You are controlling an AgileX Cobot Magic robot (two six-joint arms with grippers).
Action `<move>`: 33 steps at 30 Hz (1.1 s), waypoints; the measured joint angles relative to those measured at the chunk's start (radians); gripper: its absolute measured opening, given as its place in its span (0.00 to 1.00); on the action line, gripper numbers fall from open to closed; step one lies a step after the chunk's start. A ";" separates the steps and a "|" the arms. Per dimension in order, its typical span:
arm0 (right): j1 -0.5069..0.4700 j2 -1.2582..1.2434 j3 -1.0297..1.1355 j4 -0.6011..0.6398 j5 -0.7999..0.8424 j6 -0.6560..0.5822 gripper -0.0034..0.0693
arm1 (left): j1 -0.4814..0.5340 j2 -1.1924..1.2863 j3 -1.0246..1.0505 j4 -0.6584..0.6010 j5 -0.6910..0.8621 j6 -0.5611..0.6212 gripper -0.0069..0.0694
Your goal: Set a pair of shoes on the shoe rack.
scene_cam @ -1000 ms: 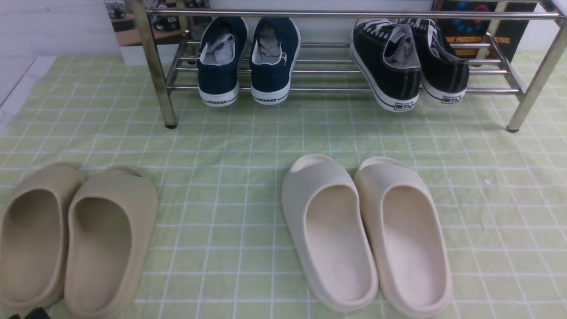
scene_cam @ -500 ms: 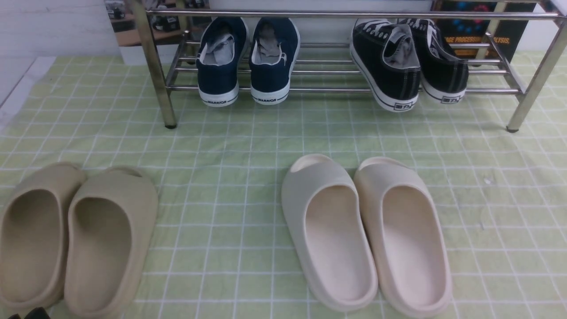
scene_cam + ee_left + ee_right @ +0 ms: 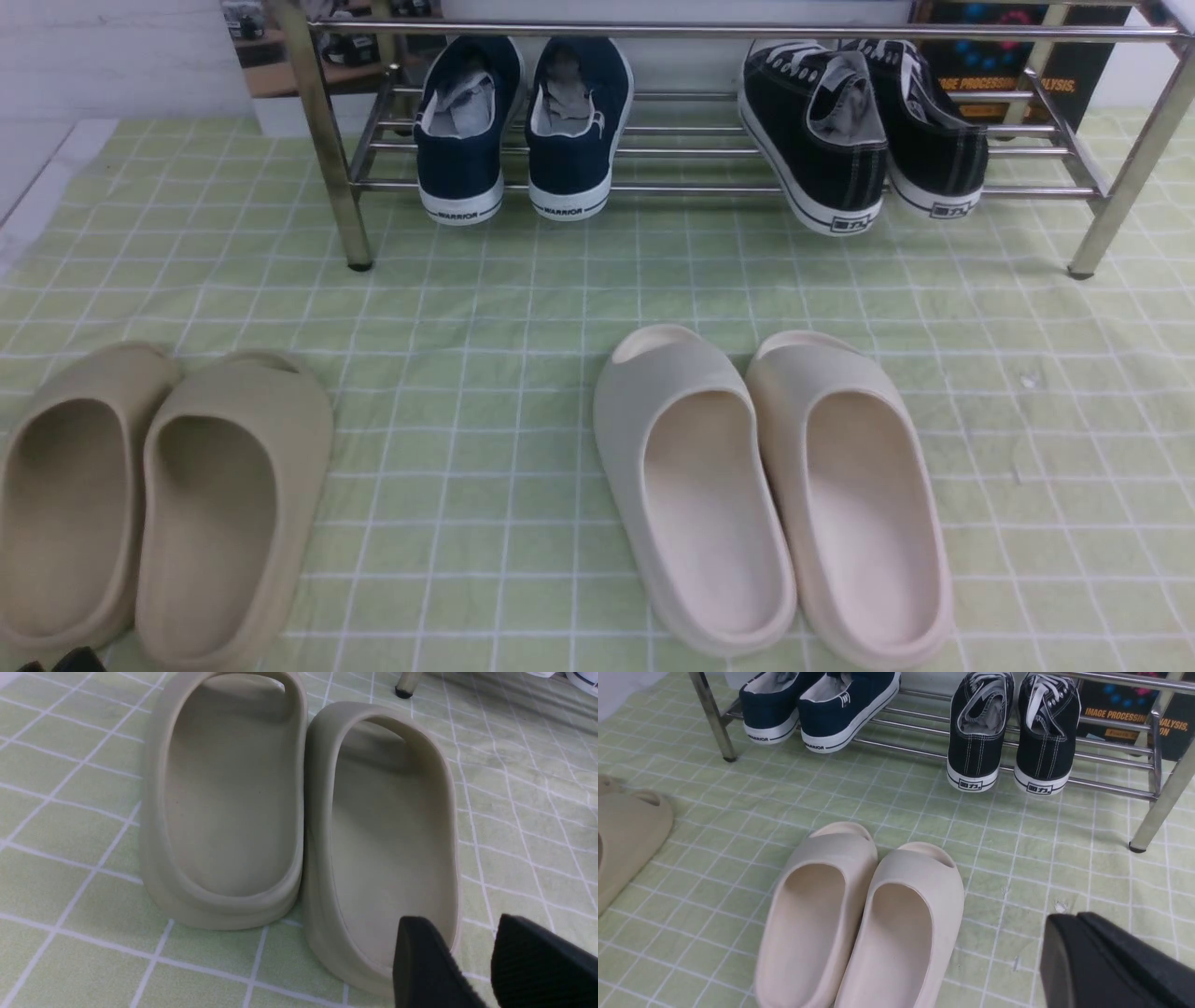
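The left claw sits low, the right one higher up, near the robot's side of the cloth, and neither holds anything. On the left gripper [image 3: 472,961] the two black fingers stand apart with a clear gap, poised just over the heel rim of the nearer tan slipper [image 3: 387,849]; its twin [image 3: 229,802] lies touching it. On the right gripper [image 3: 1106,961] the fingers are pressed together into one dark wedge, above bare green checked cloth [image 3: 1017,858] beside the cream slippers [image 3: 864,914].

Outward from there, a broad strip of uncovered cloth runs between the slippers and the shoe rack [image 3: 728,189]. The pair of shoes [image 3: 859,131], black canvas with white soles, is on the rack's lower bars toward the robot's right, toes in; both heels hang past the front bar, the left one tilted and jutting further. Navy sneakers [image 3: 523,121] stand on the same shelf, well apart to the left, with open bars between the pairs. Each rack leg [image 3: 322,140] ends on the cloth.
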 joint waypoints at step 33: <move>-0.209 -0.562 0.976 -0.319 -0.529 0.301 0.04 | 0.000 0.000 0.000 0.000 0.000 0.000 0.40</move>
